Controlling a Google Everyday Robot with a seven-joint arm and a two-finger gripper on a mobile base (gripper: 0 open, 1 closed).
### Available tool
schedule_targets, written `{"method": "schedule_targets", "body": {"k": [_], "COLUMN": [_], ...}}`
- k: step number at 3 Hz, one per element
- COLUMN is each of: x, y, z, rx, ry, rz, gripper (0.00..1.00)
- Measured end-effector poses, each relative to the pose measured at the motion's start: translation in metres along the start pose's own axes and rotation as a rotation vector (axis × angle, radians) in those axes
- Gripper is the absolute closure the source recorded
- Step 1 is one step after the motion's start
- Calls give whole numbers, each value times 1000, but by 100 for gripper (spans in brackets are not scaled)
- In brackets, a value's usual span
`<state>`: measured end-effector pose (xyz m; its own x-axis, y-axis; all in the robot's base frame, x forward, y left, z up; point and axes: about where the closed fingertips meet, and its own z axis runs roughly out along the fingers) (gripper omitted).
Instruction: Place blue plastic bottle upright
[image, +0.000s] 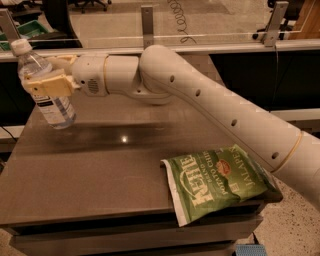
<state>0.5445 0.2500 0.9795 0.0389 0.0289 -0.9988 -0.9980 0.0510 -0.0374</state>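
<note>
As the arm (210, 105) reaches across the table (100, 170) from the 4 o'clock side toward 10 o'clock, its end effector (46, 79) is positioned over the table's far left corner. It is clenched on the blue plastic bottle (56, 107). One yellowish finger (49, 86) crosses the front of the bottle at mid-height, above the white label (50, 103). The opposite finger shows only partly behind the bottle's shoulder. The bottle stands close to upright, with its white cap (20, 46) at the top and leaning slightly toward 11 o'clock. Its base is at the table's left edge, at roughly 10 o'clock from the table's centre. The base appears to be at or just above the surface, but contact cannot be confirmed from this angle. A green chip bag (215, 182) lies flat at about 4 o'clock, well apart from the bottle. Its near end overhangs the front edge of the table, and the arm's forearm passes above its right side.
</note>
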Motion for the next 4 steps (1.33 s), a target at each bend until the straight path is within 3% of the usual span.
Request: {"method": "schedule_targets", "body": {"k": [1, 4], "x": [9, 44], "y": [9, 20], "z": [6, 7], "rx": [-7, -37], "ry": [-23, 39], "rz": [-8, -73], "gripper": [100, 100]}}
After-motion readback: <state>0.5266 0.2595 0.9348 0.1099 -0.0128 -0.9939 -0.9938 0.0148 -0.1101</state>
